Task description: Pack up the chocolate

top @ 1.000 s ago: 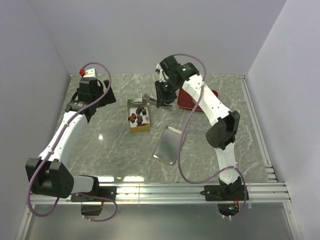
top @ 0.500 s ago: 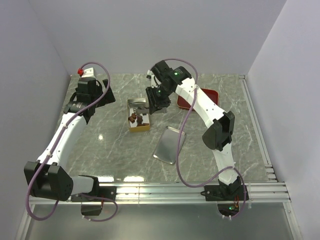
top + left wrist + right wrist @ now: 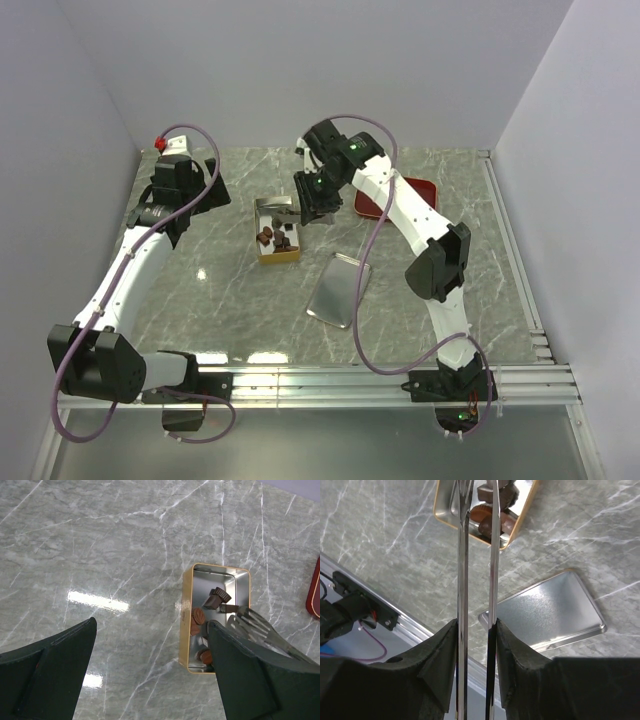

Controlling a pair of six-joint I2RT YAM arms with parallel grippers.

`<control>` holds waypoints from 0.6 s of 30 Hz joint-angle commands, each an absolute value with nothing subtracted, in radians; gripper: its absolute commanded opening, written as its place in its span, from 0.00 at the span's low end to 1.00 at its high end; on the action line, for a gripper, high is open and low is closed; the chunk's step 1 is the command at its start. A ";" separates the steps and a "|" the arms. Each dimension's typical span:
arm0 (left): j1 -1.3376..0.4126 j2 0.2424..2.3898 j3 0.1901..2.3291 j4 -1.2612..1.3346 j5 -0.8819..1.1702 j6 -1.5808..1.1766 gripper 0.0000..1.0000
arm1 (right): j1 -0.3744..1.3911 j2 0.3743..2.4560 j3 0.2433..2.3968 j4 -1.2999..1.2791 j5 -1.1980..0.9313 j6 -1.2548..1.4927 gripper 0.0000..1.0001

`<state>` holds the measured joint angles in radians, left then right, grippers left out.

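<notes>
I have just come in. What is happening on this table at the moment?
The right gripper is closed on silver metal tongs, and their tips hang over the gold rectangular tin. Several small brown chocolate pieces already lie in the tin. Whether the tongs pinch a piece now, I cannot tell. The left gripper hovers open to the left, holding nothing. The flat silver lid lies beside the tin.

Tabletop (image 3: pixel 200 270): grey marble, white veins.
Tin (image 3: pixel 186 630): gold wall, silver inside.
Chocolate (image 3: pixel 216 597): dark brown, reddish brown.
Right pincer (image 3: pixel 476 625): black.
Tongs (image 3: pixel 493 555) in right pincer: silver.
Tray (image 3: pixel 368 207) right of it: red.
</notes>
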<state>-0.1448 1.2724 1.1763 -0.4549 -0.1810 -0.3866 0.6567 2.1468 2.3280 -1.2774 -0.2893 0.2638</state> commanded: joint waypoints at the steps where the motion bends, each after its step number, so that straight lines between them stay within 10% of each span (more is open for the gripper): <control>1: -0.147 1.233 1.172 -0.431 -0.186 -0.390 0.99 | 0.618 2.059 2.350 -1.235 -0.247 0.287 0.41; 18: -0.147 1.232 1.154 -0.422 -0.178 -0.390 0.99 | 0.420 1.761 1.962 -1.227 -0.011 0.275 0.40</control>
<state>-0.1448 1.2648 1.1641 -0.4534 -0.1806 -0.3866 0.4080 1.8355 2.0464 -1.2289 -0.0742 0.2787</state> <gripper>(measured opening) 0.995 0.402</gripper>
